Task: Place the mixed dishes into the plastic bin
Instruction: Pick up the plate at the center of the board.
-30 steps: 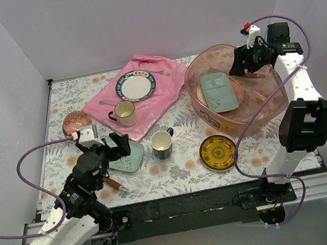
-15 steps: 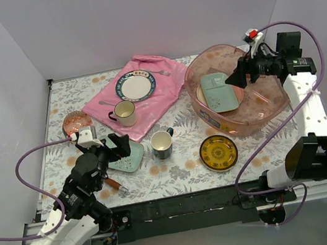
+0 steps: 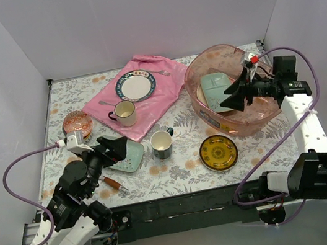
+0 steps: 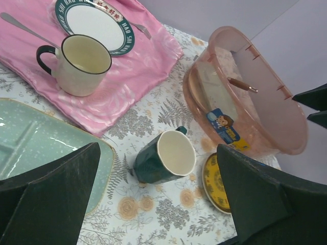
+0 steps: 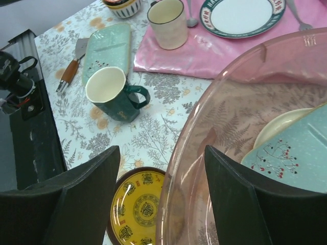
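The left gripper (image 3: 119, 147) hides part of the pale green tray (image 3: 131, 159).

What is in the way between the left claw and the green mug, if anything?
Nothing visible. The open left gripper hovers over the pale green tray, and only bare tablecloth lies between it and the mug.

Bright, even light; faint glare on green tray (image 4: 46, 138).
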Controlling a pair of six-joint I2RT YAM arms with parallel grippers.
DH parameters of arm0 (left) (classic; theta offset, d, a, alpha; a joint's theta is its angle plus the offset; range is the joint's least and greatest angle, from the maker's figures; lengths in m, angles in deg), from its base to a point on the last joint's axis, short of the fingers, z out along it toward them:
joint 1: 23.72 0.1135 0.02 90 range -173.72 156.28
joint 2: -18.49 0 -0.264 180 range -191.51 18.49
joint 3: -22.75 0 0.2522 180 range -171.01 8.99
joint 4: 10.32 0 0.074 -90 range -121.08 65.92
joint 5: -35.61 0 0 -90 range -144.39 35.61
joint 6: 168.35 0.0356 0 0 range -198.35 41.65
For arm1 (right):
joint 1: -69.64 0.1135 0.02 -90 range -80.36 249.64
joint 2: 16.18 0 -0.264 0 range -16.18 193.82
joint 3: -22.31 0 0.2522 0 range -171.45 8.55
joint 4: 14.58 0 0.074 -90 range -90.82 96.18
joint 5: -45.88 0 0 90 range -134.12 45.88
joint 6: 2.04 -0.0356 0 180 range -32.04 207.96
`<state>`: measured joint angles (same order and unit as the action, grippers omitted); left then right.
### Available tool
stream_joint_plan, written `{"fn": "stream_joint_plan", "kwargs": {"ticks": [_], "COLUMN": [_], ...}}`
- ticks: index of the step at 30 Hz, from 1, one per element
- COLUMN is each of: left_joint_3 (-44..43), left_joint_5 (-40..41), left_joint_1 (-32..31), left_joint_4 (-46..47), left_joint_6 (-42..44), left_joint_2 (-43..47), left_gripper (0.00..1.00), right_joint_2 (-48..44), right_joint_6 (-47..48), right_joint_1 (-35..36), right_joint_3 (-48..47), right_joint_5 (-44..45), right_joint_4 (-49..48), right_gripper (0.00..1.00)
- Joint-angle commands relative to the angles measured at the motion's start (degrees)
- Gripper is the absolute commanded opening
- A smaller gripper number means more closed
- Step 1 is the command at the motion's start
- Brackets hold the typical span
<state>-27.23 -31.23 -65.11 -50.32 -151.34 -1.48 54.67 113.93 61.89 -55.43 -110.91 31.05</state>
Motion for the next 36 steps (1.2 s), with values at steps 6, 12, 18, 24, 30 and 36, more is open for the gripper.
{"fn": "stream_joint_plan", "kwargs": {"ticks": [6,12,18,24,30,36], "left_joint_3": [-4.64,-3.68,-2.97,-1.22,0.81,3.27], "left_joint_5": [-2.24,-1.71,0.92,2.51,4.52,4.0], "left_joint_1": [0.17,0.17,0.17,0.17,0.08,0.17], "left_joint_4": [-9.7,-14.27,-18.14,-19.03,-18.59,-17.0], "left_joint_6": [-9.27,-15.07,-20.69,-23.6,-26.32,-28.43], "left_joint_2": [-1.48,-1.22,-2.27,-3.76,-5.52,-8.59], "left_gripper": [0.98,0.98,0.98,0.98,0.98,0.98], "right_joint_2": [-6.68,-6.78,-6.78,-6.78,-6.51,-6.16], "right_joint_6": [0.56,1.97,3.47,3.73,3.82,3.91], "right_joint_1": [0.8,0.8,0.8,0.8,0.89,0.89], "right_joint_3": [11.07,13.01,12.48,12.48,12.48,12.39], "right_joint_5": [-7.13,-8.36,-7.49,-7.13,-6.96,-6.78], "right_joint_4": [-11.92,-11.49,-9.38,-8.85,-8.68,-8.32], "right_gripper": [0.76,0.75,0.76,0.76,0.76,0.75]}}
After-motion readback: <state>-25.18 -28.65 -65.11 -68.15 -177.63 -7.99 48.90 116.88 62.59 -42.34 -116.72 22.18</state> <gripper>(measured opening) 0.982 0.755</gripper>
